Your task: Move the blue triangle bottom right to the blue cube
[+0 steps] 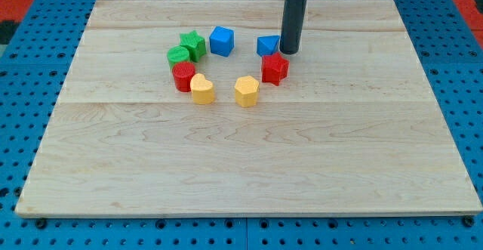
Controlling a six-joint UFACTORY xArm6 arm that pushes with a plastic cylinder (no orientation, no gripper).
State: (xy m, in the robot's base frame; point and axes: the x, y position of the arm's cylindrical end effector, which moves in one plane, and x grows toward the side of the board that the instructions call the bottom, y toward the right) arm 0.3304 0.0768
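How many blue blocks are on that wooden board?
2. The blue cube sits near the view's top, right of the green blocks; the blue triangle is further right, just left of my tip.

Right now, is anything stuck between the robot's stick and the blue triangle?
No. My tip sits right against the blue triangle block, on its right side in the view. The red block lies just below them, and the blue cube waits to the left.

Blue triangle (267, 45), blue cube (222, 41), pale wooden board (249, 159).
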